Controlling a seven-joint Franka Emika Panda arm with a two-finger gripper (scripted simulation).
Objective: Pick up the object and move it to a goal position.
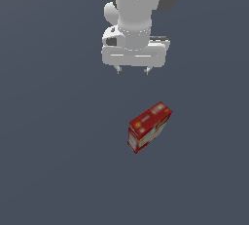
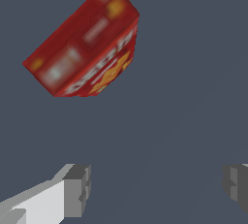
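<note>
The red carton with white and yellow-orange panels lies on the dark grey floor, turned at an angle, below and slightly toward the exterior view's right of the gripper. It also shows in the wrist view, apart from the fingers. My gripper hangs above the floor with its jaws spread wide and nothing between them. In the wrist view the gripper shows two grey fingertips far apart, with bare floor between them.
A flat dark grey floor fills both views. No other objects or edges show.
</note>
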